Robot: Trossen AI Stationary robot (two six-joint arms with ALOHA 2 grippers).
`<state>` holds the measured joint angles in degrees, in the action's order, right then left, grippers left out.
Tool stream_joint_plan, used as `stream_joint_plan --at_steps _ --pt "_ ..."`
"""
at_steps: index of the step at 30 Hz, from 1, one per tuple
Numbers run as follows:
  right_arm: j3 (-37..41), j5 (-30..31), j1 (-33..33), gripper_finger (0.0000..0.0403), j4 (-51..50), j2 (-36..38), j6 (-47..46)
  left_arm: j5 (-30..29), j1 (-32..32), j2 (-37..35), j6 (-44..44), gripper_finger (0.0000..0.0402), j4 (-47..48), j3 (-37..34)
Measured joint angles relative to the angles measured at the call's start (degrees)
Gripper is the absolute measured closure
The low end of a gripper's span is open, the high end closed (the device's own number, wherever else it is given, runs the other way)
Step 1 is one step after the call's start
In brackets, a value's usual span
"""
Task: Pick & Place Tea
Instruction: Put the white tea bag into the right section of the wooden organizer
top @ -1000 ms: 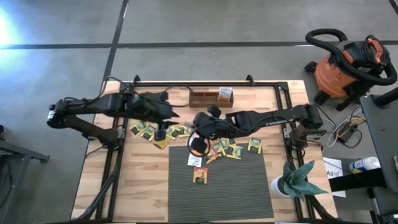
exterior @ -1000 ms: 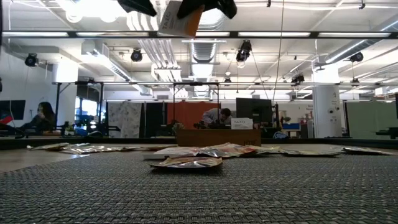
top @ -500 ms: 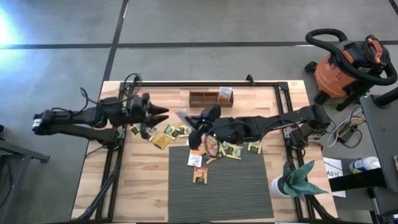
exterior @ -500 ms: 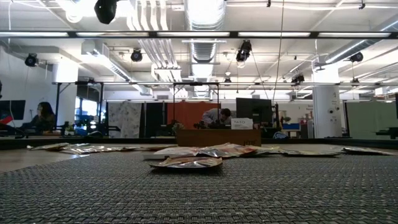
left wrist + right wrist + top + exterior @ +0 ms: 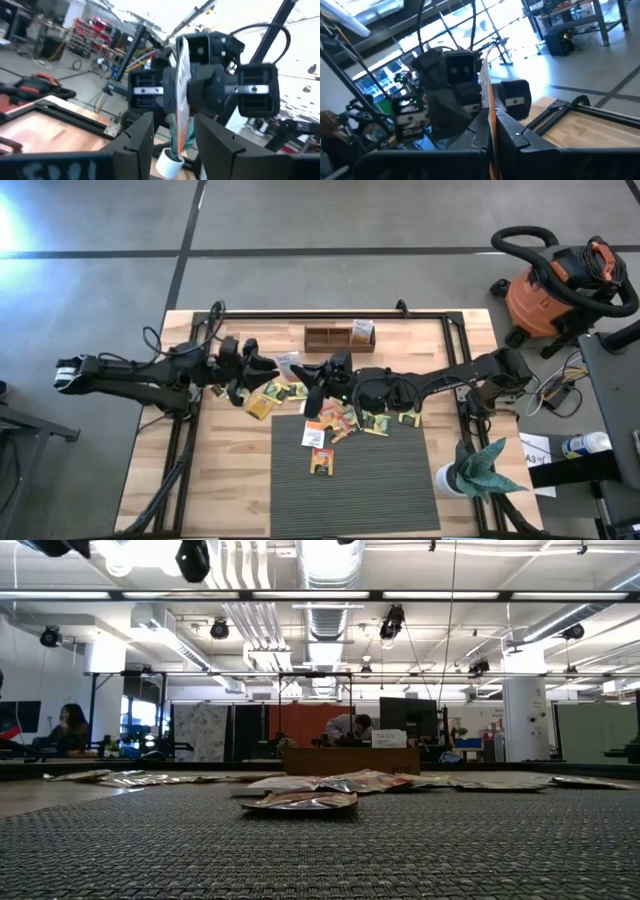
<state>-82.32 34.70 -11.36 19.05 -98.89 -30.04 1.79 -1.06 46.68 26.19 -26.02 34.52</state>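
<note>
My right gripper (image 5: 306, 370) is shut on a white and orange tea sachet (image 5: 288, 363), held in the air over the table's middle. My left gripper (image 5: 268, 368) faces it from the left, open. In the left wrist view its fingers (image 5: 142, 137) stand on either side of the sachet (image 5: 181, 75), with a gap on both sides. Several more yellow-green and orange sachets (image 5: 352, 418) lie flat on the table and on the mat. The brown wooden tray (image 5: 338, 336) sits at the far edge with one sachet (image 5: 362, 330) in its right compartment. My right gripper pinches the sachet between its two fingers by one end (image 5: 490, 117). The fingers lie level and point toward the table's left. The sachet's free end (image 5: 485, 75) sticks out beyond the fingertips toward my left gripper. It is lifted clear of the table.
A grey ribbed mat (image 5: 355, 490) covers the near middle of the table, with several sachets (image 5: 320, 460) on it. A potted plant (image 5: 478, 470) stands at the near right corner. An orange shop vacuum (image 5: 560, 290) stands on the floor beyond the far right corner.
Both grippers have tipped up from pointing down at the sachets to lying level and facing each other. My right gripper has swung the held sachet up and toward the far left. My left arm has risen a little.
</note>
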Motion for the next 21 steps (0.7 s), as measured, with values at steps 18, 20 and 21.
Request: stream_joint_plan --at_steps 18,20,21 --pt "0.2 1.1 0.1 0.0352 -6.0 0.0 2.2 1.0 -0.1 4.5 -3.3 0.0396 5.9 5.3" --pt "0.2 0.3 0.2 0.0332 -8.0 0.5 2.2 0.6 -0.1 4.4 -4.1 0.0399 7.0 5.3" --pt "0.2 -0.6 0.2 0.032 -9.7 1.1 2.2 0.6 -0.2 4.4 -4.6 0.0399 7.6 5.3"
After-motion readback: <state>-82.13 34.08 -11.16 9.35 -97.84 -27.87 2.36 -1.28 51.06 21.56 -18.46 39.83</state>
